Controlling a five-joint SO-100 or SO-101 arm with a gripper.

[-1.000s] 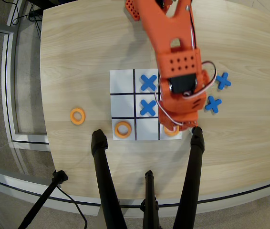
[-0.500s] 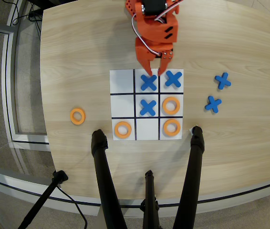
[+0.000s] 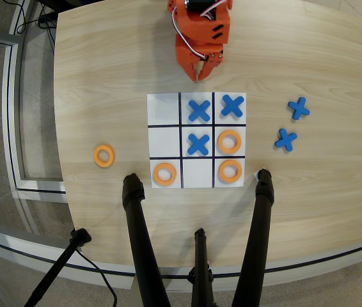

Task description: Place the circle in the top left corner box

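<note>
Tool (image 3: 201, 72) nearly closed, empty, moving just beyond grid's top edge; loose orange ring (image 3: 104, 155) far lower-left on counter (image 3: 104, 77), awaiting pickup; top-left cell (image 3: 164, 109) vacant.

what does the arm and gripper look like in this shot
In the overhead view the arm is bright orange plastic with blocky segments, a dark part at the top edge and thin white and red cables looping down its left side. The gripper is the same orange, with two short pointed fingers.
</note>
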